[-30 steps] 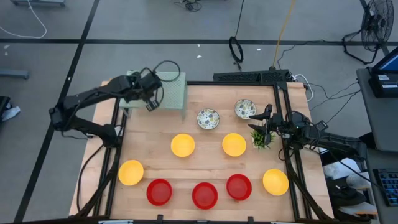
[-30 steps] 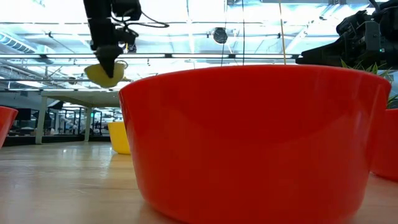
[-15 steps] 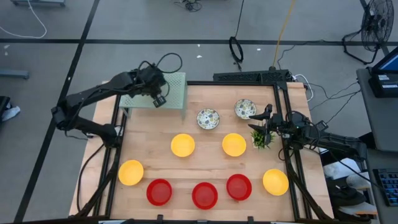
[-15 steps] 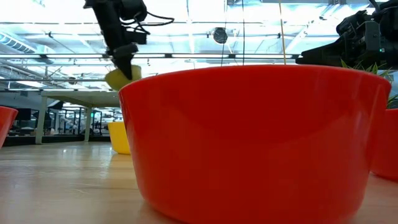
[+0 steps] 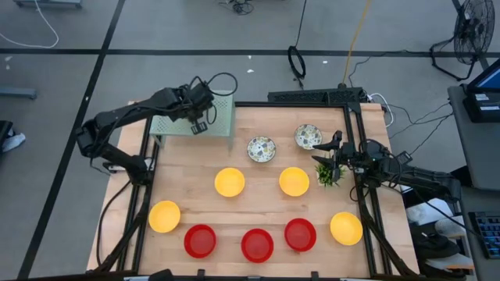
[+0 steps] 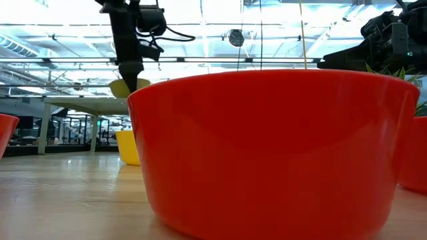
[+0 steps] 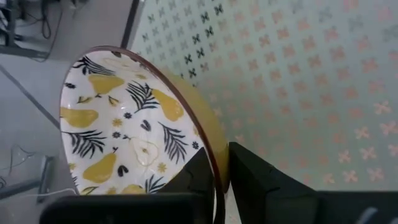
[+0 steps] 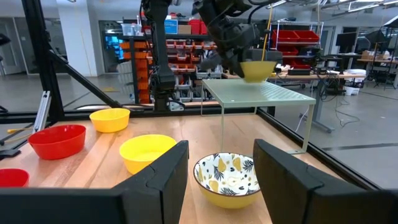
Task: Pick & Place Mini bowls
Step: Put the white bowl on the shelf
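The patterned bowl (image 7: 134, 140) — white inside with yellow pears and dark leaves, yellow outside — is pinched by its rim in the left gripper (image 5: 198, 124), nearly level over the green shelf (image 5: 221, 117) at the table's (image 5: 258, 199) far left corner. It hangs just above the shelf top, not yet set down. Judging by this, the task is early: nothing sits on the shelf, and nine bowls are left — two patterned (image 5: 261, 148), four yellow (image 5: 230, 182), three red (image 5: 200, 240) — spread over the table. The right gripper (image 5: 337, 148) waits with fingers apart at the right edge, by the plant (image 5: 326, 172), holding nothing.
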